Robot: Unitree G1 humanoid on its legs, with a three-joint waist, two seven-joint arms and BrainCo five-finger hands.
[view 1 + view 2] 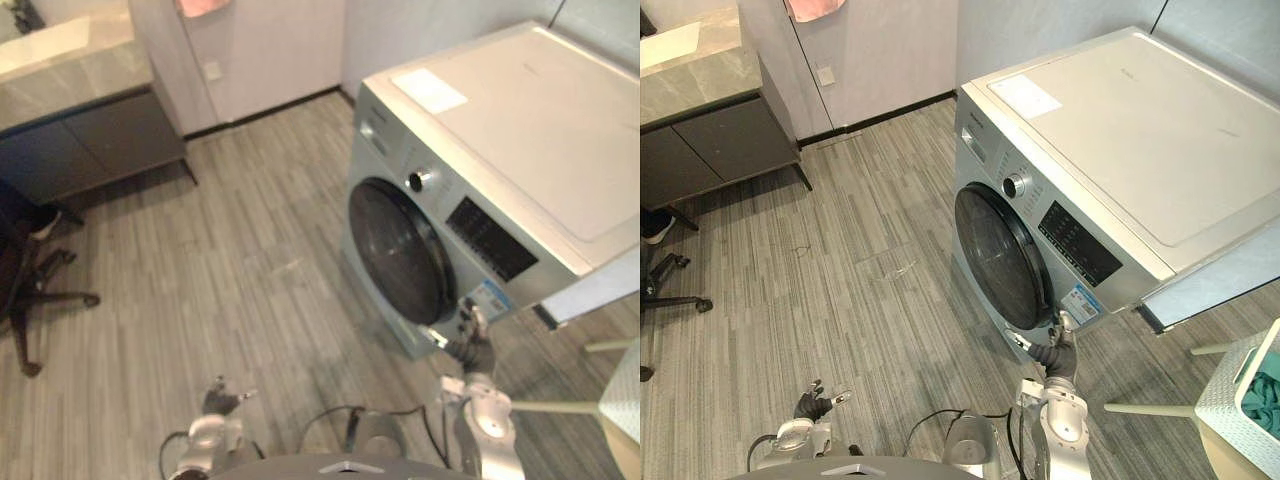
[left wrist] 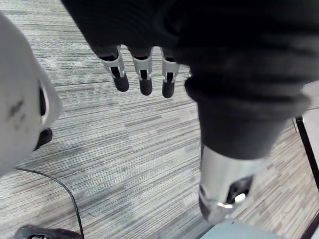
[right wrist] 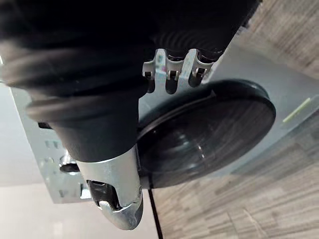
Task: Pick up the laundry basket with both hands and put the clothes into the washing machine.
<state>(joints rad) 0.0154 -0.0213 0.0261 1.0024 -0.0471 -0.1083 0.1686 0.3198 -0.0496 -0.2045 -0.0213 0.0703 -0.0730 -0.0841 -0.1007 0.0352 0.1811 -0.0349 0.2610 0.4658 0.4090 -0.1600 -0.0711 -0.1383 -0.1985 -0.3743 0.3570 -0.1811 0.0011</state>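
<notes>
Right hand (image 1: 1060,352) hangs just before washing machine (image 1: 1120,150) door (image 1: 1000,255), fingers loose, empty; left hand (image 1: 810,405), further left, same. Laundry basket (image 1: 1230,420) right of machine, clothes (image 1: 1265,395) inside: probably light, stiff-walled; take opposite rims.
</notes>
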